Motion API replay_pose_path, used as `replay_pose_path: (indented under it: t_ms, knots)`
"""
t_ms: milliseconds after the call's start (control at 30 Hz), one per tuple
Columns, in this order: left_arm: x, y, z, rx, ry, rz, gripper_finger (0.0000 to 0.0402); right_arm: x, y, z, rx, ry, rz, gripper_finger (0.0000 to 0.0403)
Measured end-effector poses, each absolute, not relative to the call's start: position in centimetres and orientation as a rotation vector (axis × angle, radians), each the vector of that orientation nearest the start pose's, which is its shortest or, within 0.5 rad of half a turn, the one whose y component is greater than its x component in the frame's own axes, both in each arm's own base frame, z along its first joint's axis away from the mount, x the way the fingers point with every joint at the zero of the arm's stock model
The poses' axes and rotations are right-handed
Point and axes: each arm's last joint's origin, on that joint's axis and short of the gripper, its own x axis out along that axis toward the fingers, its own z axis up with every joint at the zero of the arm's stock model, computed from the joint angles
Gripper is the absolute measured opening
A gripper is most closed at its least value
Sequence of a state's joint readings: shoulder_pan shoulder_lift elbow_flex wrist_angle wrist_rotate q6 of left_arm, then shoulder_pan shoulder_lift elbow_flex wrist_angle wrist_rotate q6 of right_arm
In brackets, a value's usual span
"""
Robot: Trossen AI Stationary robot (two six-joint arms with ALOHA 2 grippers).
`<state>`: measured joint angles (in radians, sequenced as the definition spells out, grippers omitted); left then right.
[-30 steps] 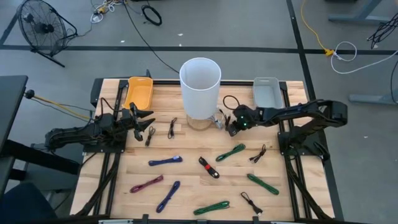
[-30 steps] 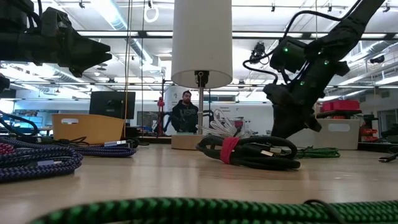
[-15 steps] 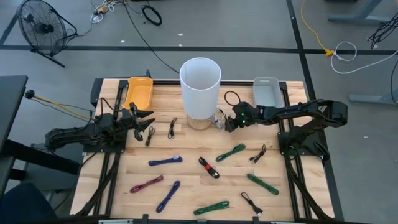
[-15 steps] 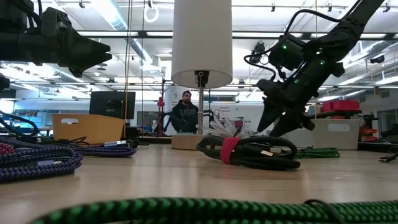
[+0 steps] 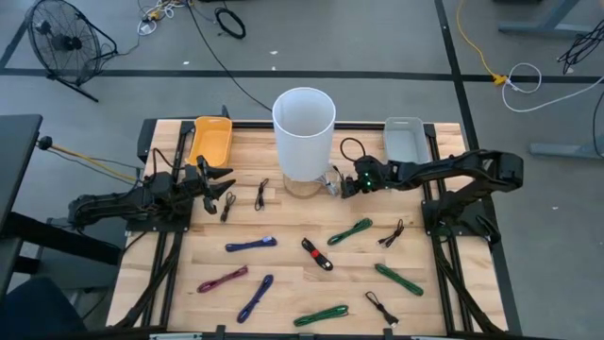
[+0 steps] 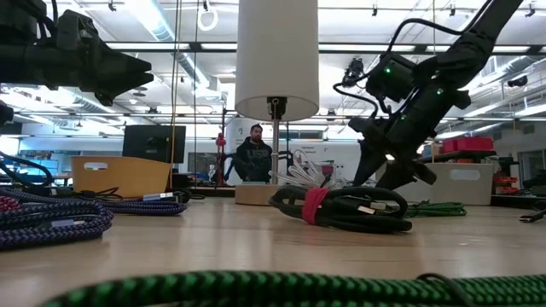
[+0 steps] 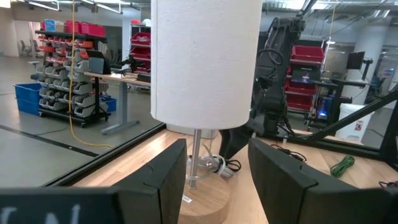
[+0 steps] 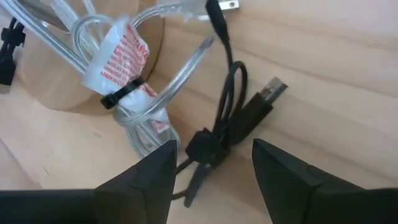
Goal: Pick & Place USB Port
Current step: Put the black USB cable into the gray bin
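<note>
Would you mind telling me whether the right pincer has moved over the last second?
Yes. The right pincer has shifted slightly toward the white lamp in the high view and now stands open over a small black USB cable.

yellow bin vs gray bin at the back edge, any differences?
The yellow bin sits back-left of the white lamp; the gray bin sits back-right. The yellow bin lies beyond the left gripper; the gray bin is near the right gripper. Both are rectangular.
</note>
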<state>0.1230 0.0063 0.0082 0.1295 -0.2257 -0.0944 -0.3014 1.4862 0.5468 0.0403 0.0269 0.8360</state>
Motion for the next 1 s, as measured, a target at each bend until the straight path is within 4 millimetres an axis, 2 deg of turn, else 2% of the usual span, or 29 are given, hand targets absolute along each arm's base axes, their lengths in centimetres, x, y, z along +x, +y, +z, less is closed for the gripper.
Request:
replay_pose_path:
  t_ms: [167,267,367,467,533,733,900,1000]
  knots:
    - [9.4,1.8,17.8,-0.1,-0.149,0.348,0.0177,24.8,-7.5,11.8,0.893,0.703,-0.659,0.0211]
    - [9.4,1.8,17.8,-0.1,-0.149,0.349,0.0177,24.9,-7.6,11.2,0.885,0.719,-0.661,0.0195]
    - [9.4,1.8,17.8,-0.1,-0.149,0.349,0.0177,25.0,-7.6,10.6,0.882,0.745,-0.667,0.0139]
    - [9.4,1.8,17.8,-0.1,-0.149,0.349,0.0177,24.9,-7.6,10.5,0.853,0.762,-0.661,0.004]
    - [9.4,1.8,17.8,-0.1,-0.149,0.349,0.0177,24.8,-7.6,10.8,0.842,0.758,-0.647,0.0022]
    - [9.4,1.8,17.8,-0.1,-0.148,0.349,0.0177,24.2,-7.6,12.6,0.821,0.742,-0.602,0.001]
    - [9.4,1.8,17.8,-0.1,-0.148,0.349,0.0177,23.2,-7.9,15.5,0.759,0.761,-0.647,0.001]
    - [9.4,1.8,17.8,-0.1,-0.148,0.348,0.0177,22.7,-7.9,18.2,0.699,0.756,-0.684,0.001]
